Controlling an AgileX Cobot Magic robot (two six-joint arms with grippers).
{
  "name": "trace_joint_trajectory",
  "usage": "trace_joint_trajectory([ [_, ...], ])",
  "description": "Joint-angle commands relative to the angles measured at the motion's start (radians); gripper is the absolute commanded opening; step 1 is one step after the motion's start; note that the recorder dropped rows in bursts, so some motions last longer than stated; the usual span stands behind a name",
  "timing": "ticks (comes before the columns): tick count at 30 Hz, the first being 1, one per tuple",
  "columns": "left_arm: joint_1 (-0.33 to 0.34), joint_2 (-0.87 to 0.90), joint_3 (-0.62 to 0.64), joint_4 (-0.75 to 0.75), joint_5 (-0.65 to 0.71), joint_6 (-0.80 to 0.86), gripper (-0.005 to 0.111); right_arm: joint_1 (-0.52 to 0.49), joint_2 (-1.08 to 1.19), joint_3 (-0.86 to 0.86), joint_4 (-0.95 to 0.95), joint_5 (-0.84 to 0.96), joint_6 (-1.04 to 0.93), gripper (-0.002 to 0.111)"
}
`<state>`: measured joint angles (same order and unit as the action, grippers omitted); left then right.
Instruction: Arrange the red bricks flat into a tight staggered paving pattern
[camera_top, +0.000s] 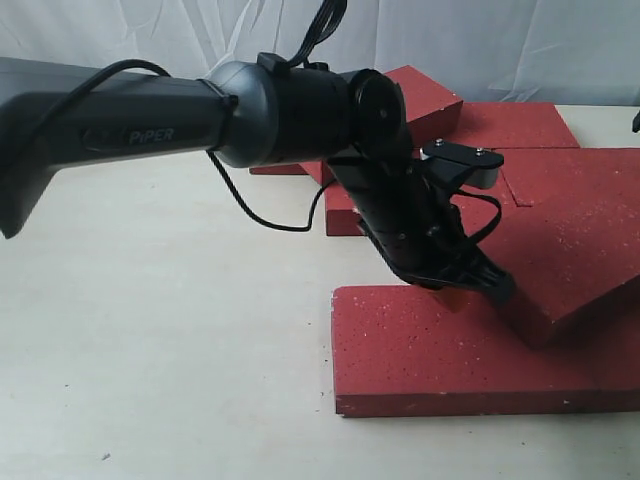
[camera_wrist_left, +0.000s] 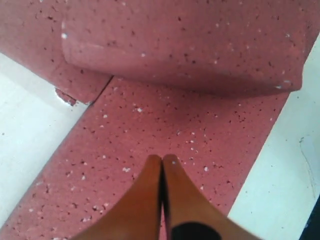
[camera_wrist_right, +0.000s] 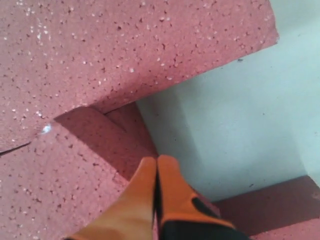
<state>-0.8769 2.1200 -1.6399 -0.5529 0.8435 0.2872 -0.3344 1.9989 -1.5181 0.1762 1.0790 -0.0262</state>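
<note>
Several dark-red bricks lie at the right of the exterior view. One brick (camera_top: 440, 350) lies flat at the front. A second brick (camera_top: 580, 230) is tilted, its lower edge resting on the front one. My left gripper (camera_top: 497, 288) is down where those two meet. In the left wrist view it (camera_wrist_left: 162, 159) is shut and empty, its tips over the flat brick (camera_wrist_left: 150, 125) just short of the tilted brick (camera_wrist_left: 185, 45). My right gripper (camera_wrist_right: 157, 160) is shut with nothing in it, above a raised brick (camera_wrist_right: 125, 45) that overlaps a lower brick (camera_wrist_right: 45, 190).
More bricks (camera_top: 510, 125) sit at the back by the white curtain, one (camera_top: 425, 95) propped up at an angle. The left arm (camera_top: 150, 120) and its cable cross the pale table (camera_top: 160, 330). Another brick corner (camera_wrist_right: 280, 210) shows in the right wrist view.
</note>
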Motion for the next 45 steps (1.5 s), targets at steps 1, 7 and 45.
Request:
trace_joint_trajectory([
  [1,-0.003,0.004,-0.006,-0.011,-0.017,0.006,0.000,-0.003,0.006,-0.002,0.092,0.061,-0.054,-0.001],
  [7,-0.003,0.004,-0.006,0.061,0.016,0.004,0.000,0.031,-0.015,-0.002,0.195,0.133,-0.141,-0.001],
  [45,0.076,-0.012,-0.006,0.120,0.079,-0.023,0.000,0.132,-0.024,-0.002,0.152,0.025,-0.085,-0.001],
])
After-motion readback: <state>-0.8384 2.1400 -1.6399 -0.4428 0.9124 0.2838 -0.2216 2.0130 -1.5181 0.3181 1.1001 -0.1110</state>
